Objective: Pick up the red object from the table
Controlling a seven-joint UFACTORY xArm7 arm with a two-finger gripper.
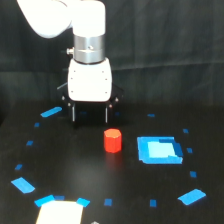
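The two thin dark fingers (73, 113) of the white-bodied gripper (90, 114) stand spread apart with nothing between them, tips near the flat black matte table (75, 165); above them the white arm (65, 17) rises out of frame; the small faceted red-orange block (113, 140) stands upright on the table, apart from the fingertips, nearer the camera and slightly toward the exterior view's right; a larger blue square patch (159, 149) lies just beside it on that side; small blue tape marks (51, 112) dot the surface around them.
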